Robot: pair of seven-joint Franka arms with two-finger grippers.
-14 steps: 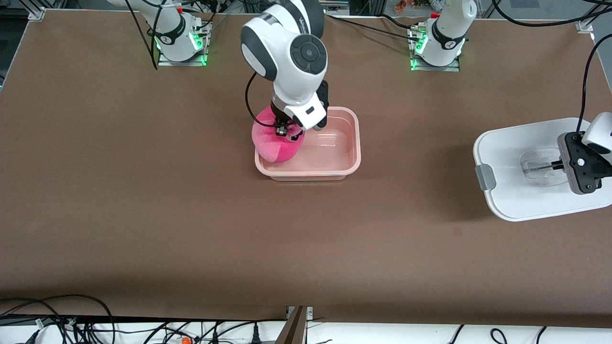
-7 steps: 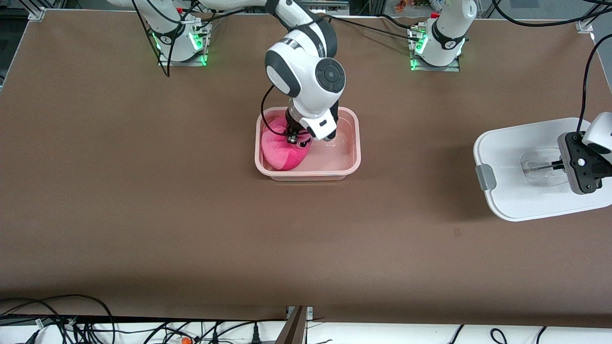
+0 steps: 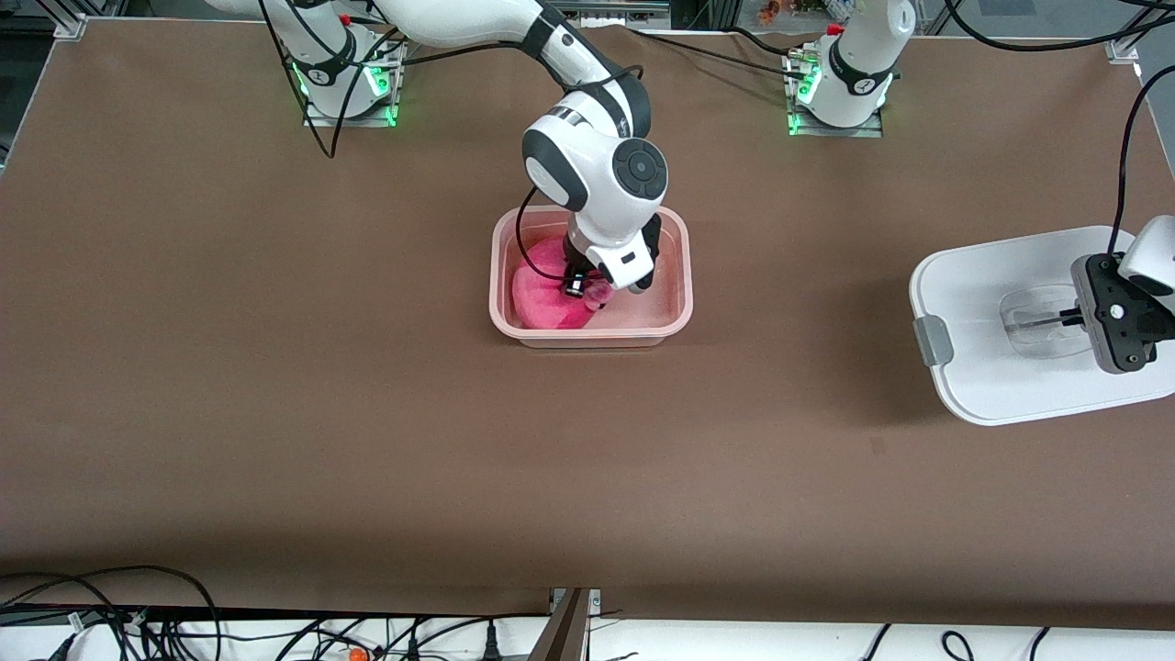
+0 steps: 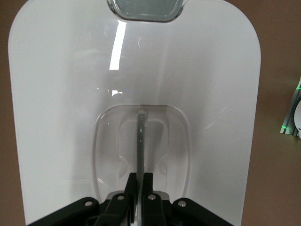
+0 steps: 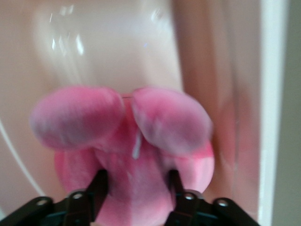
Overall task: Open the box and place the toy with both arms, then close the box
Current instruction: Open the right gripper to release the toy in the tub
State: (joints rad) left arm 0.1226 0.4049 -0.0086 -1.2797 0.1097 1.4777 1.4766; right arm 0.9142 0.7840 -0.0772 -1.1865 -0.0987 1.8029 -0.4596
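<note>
The pinkish box (image 3: 684, 303) stands open mid-table. The hot-pink toy (image 3: 542, 294) lies inside it, at the end toward the right arm. My right gripper (image 3: 587, 286) is down in the box over the toy. In the right wrist view its fingers (image 5: 99, 188) stand apart on either side of the toy (image 5: 164, 117), open around it. The white lid (image 3: 982, 294) is at the left arm's end of the table, high above the table. My left gripper (image 3: 1065, 319) is shut on the lid's clear handle (image 4: 140, 136), as the left wrist view shows (image 4: 141, 181).
A grey clip (image 3: 932, 338) sits on the lid's edge toward the box. Both arm bases (image 3: 349, 83) (image 3: 840, 87) stand along the table's edge farthest from the front camera. Cables (image 3: 138, 615) and a metal bracket (image 3: 569, 624) lie past the nearest edge.
The right arm has lowered the toy into the box and moved it toward the middle. Its fingers have spread apart from their pinch on the toy. The left arm and lid have not moved.
</note>
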